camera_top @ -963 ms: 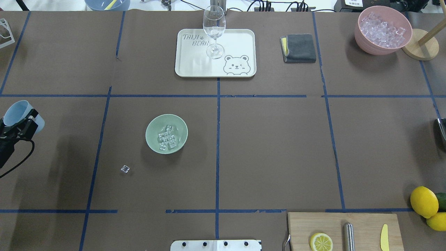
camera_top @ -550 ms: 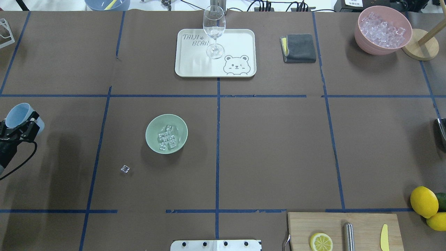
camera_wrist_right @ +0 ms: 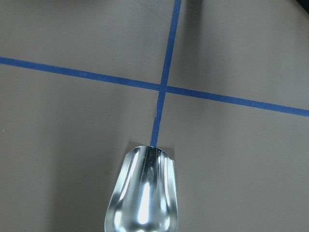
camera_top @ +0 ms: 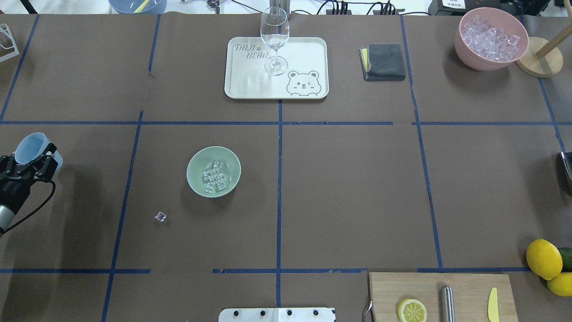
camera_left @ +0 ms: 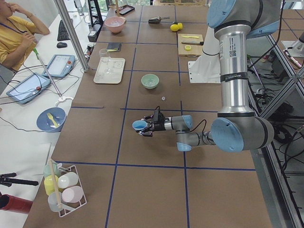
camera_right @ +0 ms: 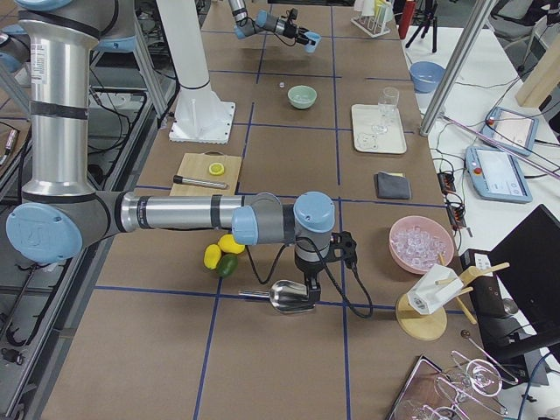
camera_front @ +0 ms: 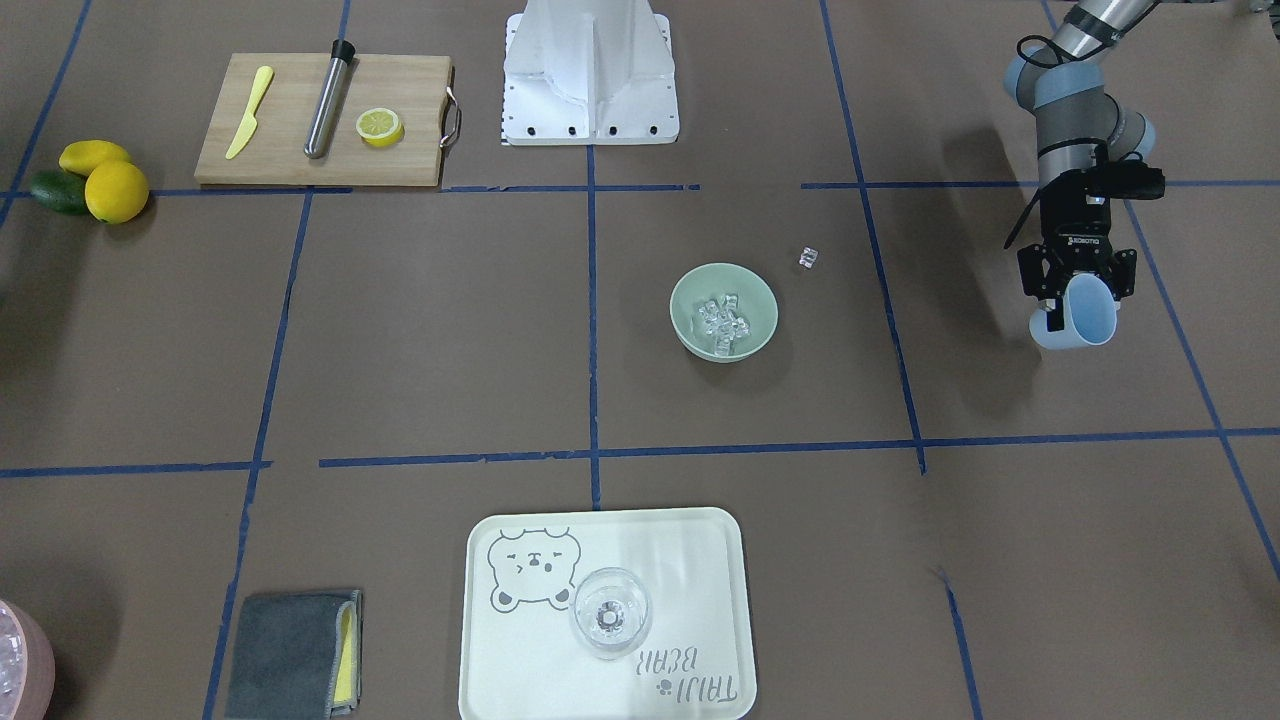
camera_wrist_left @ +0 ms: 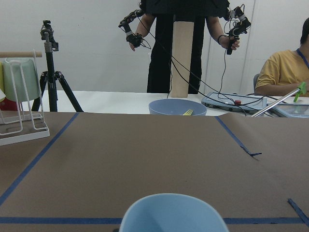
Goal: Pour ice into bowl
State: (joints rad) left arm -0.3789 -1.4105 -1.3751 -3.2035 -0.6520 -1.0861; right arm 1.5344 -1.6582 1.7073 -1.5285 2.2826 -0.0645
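Note:
The pale green bowl [camera_top: 195, 163] stands left of the table's middle with several clear ice cubes [camera_top: 214, 178] in it. One stray ice cube [camera_top: 160, 217] lies on the table nearer the robot. My left gripper [camera_top: 27, 166] is at the far left edge, well apart from the bowl, shut on a light blue cup [camera_top: 35, 149] held tilted above the table. The cup's inside looks empty in the left wrist view [camera_wrist_left: 174, 215]. In the front view the bowl [camera_front: 762, 305], its ice [camera_front: 722, 318] and the gripper [camera_front: 1076, 285] also show. My right gripper [camera_right: 312, 282] is by a metal scoop [camera_wrist_right: 145, 193]; it is open and empty.
A white tray [camera_top: 308, 53] with a wine glass [camera_top: 274, 38] stands at the back centre. A grey cloth [camera_top: 384, 61] and a pink bowl of ice [camera_top: 462, 44] are at the back right. A cutting board [camera_top: 384, 290] and lemons [camera_top: 543, 258] are at the near right.
My left gripper has come down slightly with the cup. The bowl and ice have not moved.

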